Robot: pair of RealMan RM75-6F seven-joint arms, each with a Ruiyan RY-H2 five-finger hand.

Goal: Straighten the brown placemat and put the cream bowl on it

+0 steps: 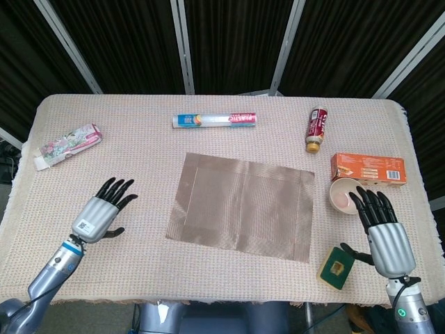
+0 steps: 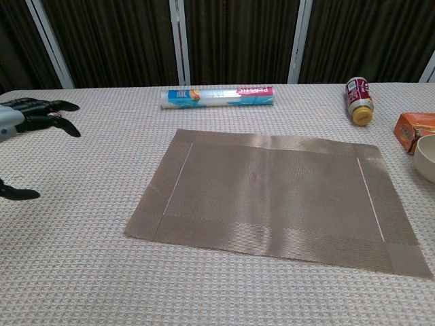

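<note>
The brown placemat lies in the middle of the table, turned slightly askew. The cream bowl stands upright just off the mat's right edge, below the orange box. My right hand hovers near the table's front right, fingers spread and empty, its fingertips close to the bowl's near side. My left hand is over the cloth left of the mat, fingers apart, holding nothing.
A cling-film roll lies behind the mat. A small bottle and an orange box are at the back right. A floral pack sits far left. A green sponge lies at the front right edge.
</note>
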